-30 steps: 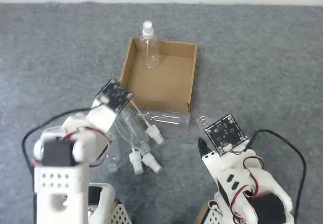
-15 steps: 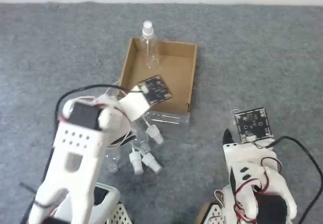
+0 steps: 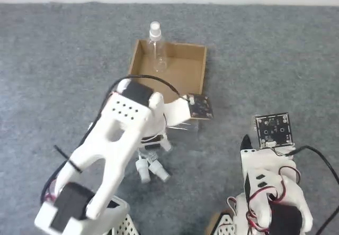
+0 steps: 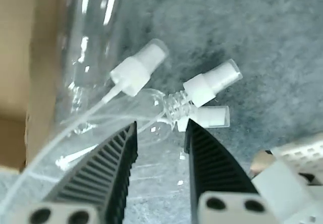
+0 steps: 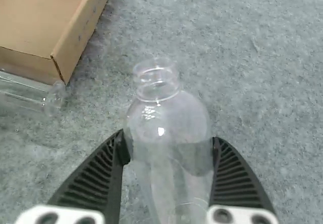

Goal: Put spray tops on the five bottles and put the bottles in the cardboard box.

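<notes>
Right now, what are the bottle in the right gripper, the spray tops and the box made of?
The bottle looks like clear glossy plastic, possibly glass: the carpet shows through it and highlights glint on it. The spray tops look like white opaque moulded plastic, smooth. The box is matte brown cardboard with thin walls.

Jaws stand apart over spray tops beside clear bottles.

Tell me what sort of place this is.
Probably a tabletop robot test bench: a grey felt-like mat covers the table, two small arms stand at it, and a cardboard box, clear bottles and loose spray tops are set out.
</notes>
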Controlling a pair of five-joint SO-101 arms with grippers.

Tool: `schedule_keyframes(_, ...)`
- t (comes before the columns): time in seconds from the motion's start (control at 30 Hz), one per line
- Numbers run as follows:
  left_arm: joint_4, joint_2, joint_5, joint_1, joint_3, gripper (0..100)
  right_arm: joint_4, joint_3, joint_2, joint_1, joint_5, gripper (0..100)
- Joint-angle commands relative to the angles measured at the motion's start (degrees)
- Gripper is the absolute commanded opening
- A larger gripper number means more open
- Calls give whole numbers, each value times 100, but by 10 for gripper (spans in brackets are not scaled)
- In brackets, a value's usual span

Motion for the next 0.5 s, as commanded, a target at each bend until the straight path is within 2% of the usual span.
schedule_keyframes(0.0, 44, 167, -211, 62, -277, 145, -136, -149, -57, 84, -26, 117)
schedule_keyframes(0.37, -545, 1143, -220, 70, -251, 144, -127, -141, -57, 84, -26, 117)
schedule_keyframes(0.47, -932, 1433, -211, 26, -242, 144, -119, -132, -57, 84, -26, 117)
